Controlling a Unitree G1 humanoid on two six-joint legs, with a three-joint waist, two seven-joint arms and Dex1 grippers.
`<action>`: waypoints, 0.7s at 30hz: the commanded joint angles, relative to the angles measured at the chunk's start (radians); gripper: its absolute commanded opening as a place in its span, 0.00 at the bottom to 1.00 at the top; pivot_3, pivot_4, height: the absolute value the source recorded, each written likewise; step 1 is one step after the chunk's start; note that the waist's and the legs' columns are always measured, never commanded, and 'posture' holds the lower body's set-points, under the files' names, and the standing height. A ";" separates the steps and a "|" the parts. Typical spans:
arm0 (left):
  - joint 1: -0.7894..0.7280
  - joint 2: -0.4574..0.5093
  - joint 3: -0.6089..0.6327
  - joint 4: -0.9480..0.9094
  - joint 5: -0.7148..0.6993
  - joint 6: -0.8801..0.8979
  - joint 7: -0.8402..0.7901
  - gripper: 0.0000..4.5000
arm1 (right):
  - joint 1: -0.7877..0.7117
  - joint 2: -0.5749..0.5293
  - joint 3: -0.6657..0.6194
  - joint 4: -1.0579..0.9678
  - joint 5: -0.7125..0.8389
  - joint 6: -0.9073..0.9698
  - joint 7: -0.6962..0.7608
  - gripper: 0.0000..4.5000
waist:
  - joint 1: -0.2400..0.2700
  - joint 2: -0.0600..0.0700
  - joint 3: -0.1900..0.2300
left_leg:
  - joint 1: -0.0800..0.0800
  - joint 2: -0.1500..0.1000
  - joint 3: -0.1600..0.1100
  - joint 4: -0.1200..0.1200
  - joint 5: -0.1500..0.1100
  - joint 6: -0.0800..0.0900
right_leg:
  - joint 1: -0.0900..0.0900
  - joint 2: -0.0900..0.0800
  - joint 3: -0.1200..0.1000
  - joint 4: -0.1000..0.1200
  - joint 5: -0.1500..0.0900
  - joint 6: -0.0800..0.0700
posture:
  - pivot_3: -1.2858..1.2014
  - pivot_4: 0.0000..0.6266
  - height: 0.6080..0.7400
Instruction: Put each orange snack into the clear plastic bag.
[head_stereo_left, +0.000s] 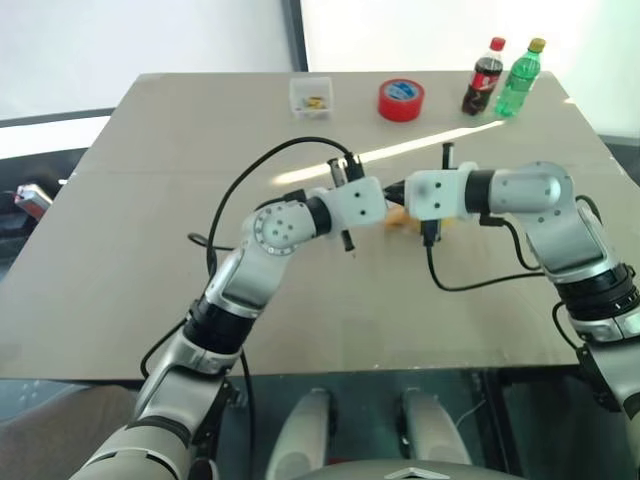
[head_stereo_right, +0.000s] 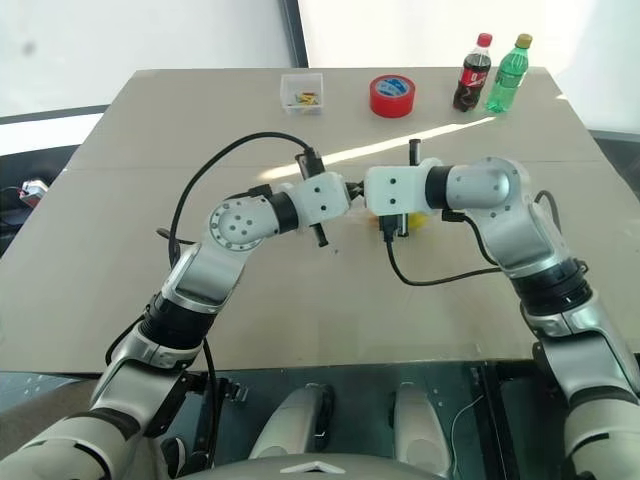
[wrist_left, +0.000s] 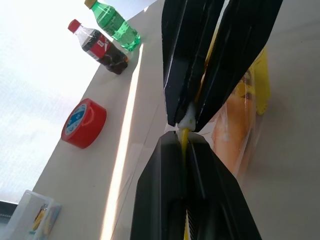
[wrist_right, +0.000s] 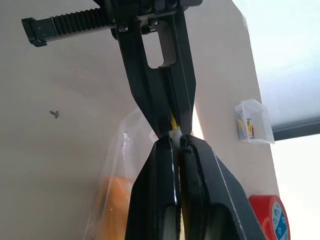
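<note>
- The clear plastic bag (wrist_left: 235, 125) hangs over the middle of the table (head_stereo_left: 150, 250), pinched from both sides by the two grippers, which meet tip to tip at its yellow strip.
- An orange snack (wrist_left: 231, 131) sits inside the bag, seen through the plastic just beside the gripper tips; in the right wrist view an orange shape (wrist_right: 114, 202) shows through the bag below the pinch. Whether both snacks are inside cannot be told.
- The left gripper (wrist_left: 184, 134) is clamped tight on the bag's yellow edge, which runs between its black fingers.
- The right gripper (wrist_right: 176, 140) is likewise closed on the same edge, its fingers pressed together with the strip between them, facing the left gripper's tips.
- From the head view, both arms reach inward and the bag shows as a small yellow-orange patch (head_stereo_left: 398, 216) between the two wrists.
- The red tape roll (head_stereo_left: 401, 100) lies at the far side of the table, well beyond the bag.
- A cola bottle (head_stereo_left: 483, 76) and a green bottle (head_stereo_left: 519, 77) stand upright just beside each other, to the right of the tape roll.
- A small clear box (head_stereo_left: 311, 96) with yellowish bits inside sits to the left of the tape roll, near the far edge.
</note>
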 joint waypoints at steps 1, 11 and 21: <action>-0.009 0.029 0.026 -0.007 0.009 -0.025 0.007 0.00 | 0.010 -0.057 -0.062 0.007 -0.009 -0.001 -0.010 0.01 | 0.000 0.000 0.000 | 0.000 0.000 0.000 0.000 0.000 0.000 | 0.000 0.000 0.000 0.000 0.000 0.000 | 0.52 0.24 1.00; 0.014 0.082 0.040 0.101 0.097 -0.236 0.155 0.00 | 0.085 -0.169 -0.125 -0.048 0.079 0.164 0.012 0.01 | 0.004 0.000 0.000 | 0.000 0.000 0.000 0.000 0.000 0.000 | 0.000 0.000 0.001 0.000 0.000 0.000 | 0.52 0.24 1.00; 0.053 0.139 0.046 0.184 0.221 -0.233 0.256 0.00 | 0.089 -0.209 -0.121 -0.039 0.060 0.169 -0.019 0.01 | 0.002 0.000 0.000 | 0.001 0.000 0.000 0.000 0.000 0.000 | 0.000 0.000 0.001 0.000 0.000 0.000 | 0.52 0.24 1.00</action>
